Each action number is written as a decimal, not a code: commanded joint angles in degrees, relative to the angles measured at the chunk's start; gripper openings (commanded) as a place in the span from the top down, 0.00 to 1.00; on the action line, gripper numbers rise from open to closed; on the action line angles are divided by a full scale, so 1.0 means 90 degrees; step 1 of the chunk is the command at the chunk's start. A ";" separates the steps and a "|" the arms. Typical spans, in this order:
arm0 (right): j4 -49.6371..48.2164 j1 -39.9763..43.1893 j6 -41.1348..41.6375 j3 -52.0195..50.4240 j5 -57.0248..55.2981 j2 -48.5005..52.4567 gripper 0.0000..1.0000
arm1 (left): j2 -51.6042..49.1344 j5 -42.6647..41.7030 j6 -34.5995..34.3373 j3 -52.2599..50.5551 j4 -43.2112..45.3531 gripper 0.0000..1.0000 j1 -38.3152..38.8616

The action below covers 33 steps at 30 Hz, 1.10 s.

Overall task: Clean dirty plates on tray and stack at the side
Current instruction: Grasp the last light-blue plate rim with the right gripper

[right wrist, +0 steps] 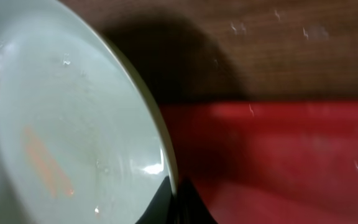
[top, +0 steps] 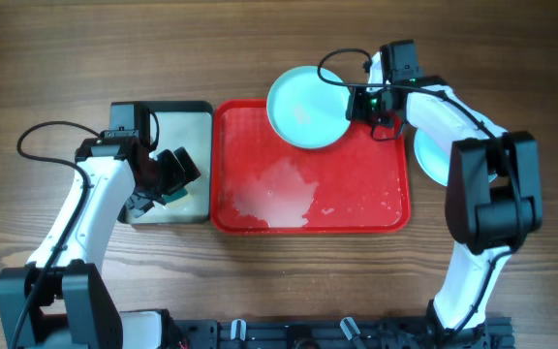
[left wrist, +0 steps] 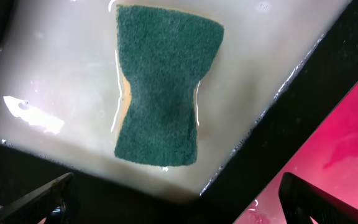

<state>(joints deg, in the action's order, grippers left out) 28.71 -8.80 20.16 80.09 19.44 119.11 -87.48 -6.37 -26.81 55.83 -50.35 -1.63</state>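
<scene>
My right gripper (top: 358, 105) is shut on the right rim of a pale blue plate (top: 303, 109) and holds it tilted over the far edge of the red tray (top: 356, 189). In the right wrist view the fingers (right wrist: 176, 198) pinch the plate's rim (right wrist: 61, 118) above the tray (right wrist: 291, 155). A second pale blue plate (top: 428, 155) lies on the table right of the tray, partly under my right arm. No white plate shows. My left gripper (top: 176, 173) is open over a green sponge (left wrist: 160, 87), its fingers (left wrist: 179, 196) apart and empty.
The sponge (top: 171, 197) lies in cloudy water in a small black-rimmed tray (top: 190, 126) left of the red tray. A patch of whitish suds (top: 274, 194) lies on the red tray's floor. The table (top: 46, 58) is wood.
</scene>
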 commanded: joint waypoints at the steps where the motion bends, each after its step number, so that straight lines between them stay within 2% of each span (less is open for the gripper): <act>1: 0.0911 0.0015 0.0112 0.0143 -0.0053 -0.1234 0.96 | 0.0078 -0.0073 0.0102 0.0010 -0.0005 0.00 -0.0034; 4: 0.2222 0.0005 0.0367 0.0112 -0.0440 -0.1938 0.96 | 0.0078 -0.0151 0.0102 0.0010 -0.0175 0.00 -0.0034; 5: 0.3145 -0.0068 0.0517 -0.0083 -0.0537 -0.2021 0.96 | 0.0078 -0.0151 0.0102 0.0010 -0.0267 0.00 -0.0034; 6: 0.3223 -0.0134 0.0670 -0.0347 -0.0534 -0.2018 0.96 | 0.0078 -0.0141 0.0104 0.0010 -0.0265 0.00 -0.0034; 8: 0.2769 -0.0345 0.1166 -0.1212 -0.0376 -0.2021 0.96 | 0.0075 -0.0061 0.0102 0.0010 -0.0240 0.00 -0.0034; 10: 0.1452 -0.0651 0.1365 -0.2132 0.0517 -0.2021 0.96 | 0.0075 0.0192 0.0095 0.0010 -0.0233 0.00 -0.0036; 11: 0.0699 -0.0891 0.1710 -0.2535 0.0559 -0.2021 0.95 | 0.0075 0.0447 0.0049 0.0010 -0.0231 0.00 -0.0036; 13: 0.0515 -0.1137 0.2171 -0.2640 0.0187 -0.2023 0.88 | 0.0075 0.1025 0.0049 0.0007 -0.0199 0.00 -0.0036; 14: 0.0474 -0.1200 0.2166 -0.2635 -0.0083 -0.2135 0.78 | 0.0049 0.1248 0.0051 -0.0002 -0.0155 0.00 -0.0036; 15: 0.0520 -0.1200 0.2093 -0.2628 -0.0262 -0.2358 0.76 | 0.0019 0.1231 0.0051 -0.0034 -0.0092 0.01 -0.0034; 17: 0.0648 -0.1195 0.1921 -0.2584 -0.0685 -0.2929 0.72 | 0.0005 0.1195 0.0046 -0.0260 0.0180 0.07 -0.0015; 18: 0.0639 -0.1195 0.1375 -0.2565 -0.0731 -0.3480 0.66 | 0.0005 0.1197 0.0024 -0.0498 0.0488 0.11 -0.0017; 20: 0.0729 -0.1195 0.0760 -0.2565 -0.0729 -0.4153 0.60 | 0.0005 0.1195 0.0012 -0.1027 0.1302 0.25 -0.0017; 22: 0.0974 -0.1195 0.0362 -0.2567 -0.0731 -0.4622 0.59 | 0.0005 0.1195 -0.0308 -0.1433 0.2004 0.55 -0.0017; 24: 0.1224 -0.1195 0.0257 -0.2569 -0.0736 -0.4656 0.59 | -0.0002 0.1195 -0.0663 -0.1727 0.2370 0.64 -0.0017; 25: 0.1341 -0.1195 0.0260 -0.2572 -0.0777 -0.4605 0.59 | -0.0022 0.1195 -0.0746 -0.1846 0.2431 0.74 -0.0017; 26: 0.1392 -0.1195 0.0253 -0.2582 -0.0814 -0.4551 0.59 | -0.0058 0.1195 -0.0743 -0.1892 0.2404 0.96 -0.0017; 29: 0.1389 -0.1195 0.0257 -0.2582 -0.0855 -0.4306 0.59 | -0.0012 0.1190 -0.0738 -0.1634 0.1945 0.96 -0.0017; 33: 0.1231 -0.1195 0.0024 -0.2582 -0.0867 -0.3696 0.59 | 0.0083 0.1095 -0.0216 -0.0408 0.0687 0.96 -0.0010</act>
<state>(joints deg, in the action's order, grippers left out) 40.69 -19.53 23.46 56.53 12.56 82.13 -87.20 3.16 -31.94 45.52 -39.99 -1.52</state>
